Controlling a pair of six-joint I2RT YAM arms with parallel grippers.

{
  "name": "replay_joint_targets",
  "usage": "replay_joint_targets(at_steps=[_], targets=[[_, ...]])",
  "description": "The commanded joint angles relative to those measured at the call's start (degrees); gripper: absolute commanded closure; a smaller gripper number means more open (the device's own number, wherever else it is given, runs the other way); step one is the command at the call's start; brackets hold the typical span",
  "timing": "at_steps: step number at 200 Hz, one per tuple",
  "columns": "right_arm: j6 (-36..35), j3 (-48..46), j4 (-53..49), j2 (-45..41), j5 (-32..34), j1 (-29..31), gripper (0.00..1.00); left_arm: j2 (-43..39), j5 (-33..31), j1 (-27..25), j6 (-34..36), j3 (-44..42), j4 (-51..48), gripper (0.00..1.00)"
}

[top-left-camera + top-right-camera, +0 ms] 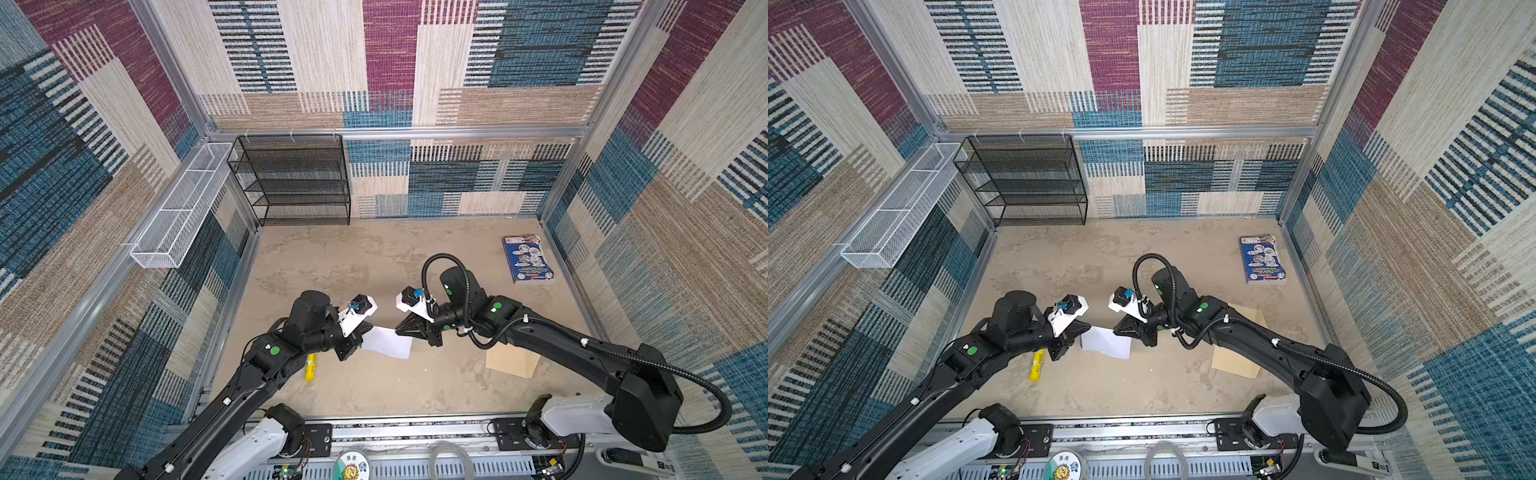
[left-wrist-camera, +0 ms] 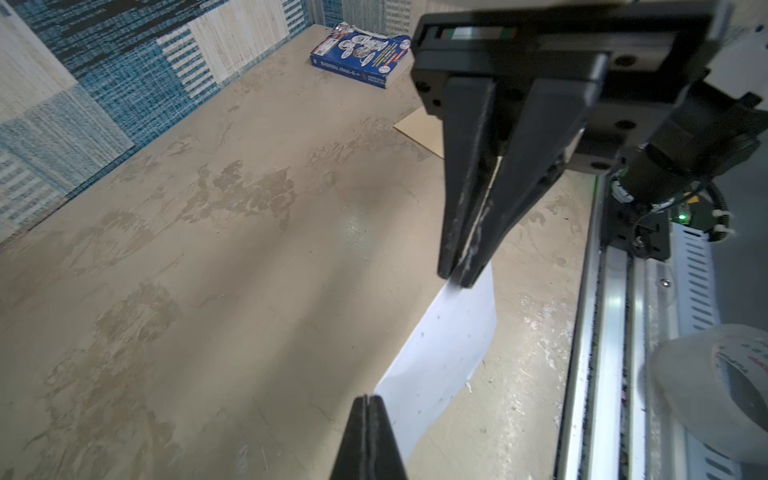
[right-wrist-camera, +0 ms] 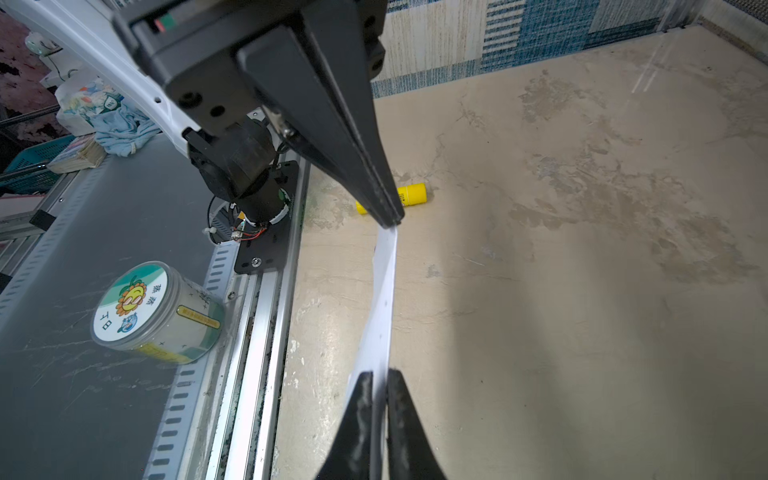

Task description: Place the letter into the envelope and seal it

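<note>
Top views are both showing left gripper and right gripper pinching opposite ends of the letter, envelope lying apart under the right arm; left wrist then right wrist are showing both pinches clamped on paper, so I'd be letting go with the right gripper and keeping it in the left.

- letter: plain white on the side that shows
- envelope: plain tan kraft
- booklet: glossy dark blue with pale round pictures
- tube: bright yellow
- shelf: black mesh
- basket: white mesh
- walls: woven patches of blue, maroon and beige, some striped
- table: mottled beige
</note>
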Motion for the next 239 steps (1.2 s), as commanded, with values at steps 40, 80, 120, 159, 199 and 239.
replay_joint_targets(at_steps=[40,80,120,159,199,239], targets=[[1.9,-5.2,3.9,-4.5,2.2,-2.1,0.89,-0.8,-2.8,1.9,-1.6,0.9,1.1,1.00],[8.6,-8.1,10.4,-9.8,11.2,-2.4,0.71,-0.2,-0.8,2.2,-4.0,0.9,2.7,1.00],[21.0,-12.5,21.1,-20.3,17.6,-2.4,0.34,1.3,3.6,2.2,-9.9,1.7,6.2,1.00],[33.5,-13.5,19.5,-26.2,26.0,-2.4,0.24,2.3,1.8,1.7,-12.9,1.6,8.1,1.00],[49.3,-21.1,28.1,-32.5,23.4,-2.4,0.18,2.2,-0.4,1.6,-26.3,-2.7,20.1,1.00],[60.8,-30.7,43.5,-34.3,20.7,-2.4,0.12,0.8,0.0,1.5,-41.3,-5.3,30.4,1.00]])
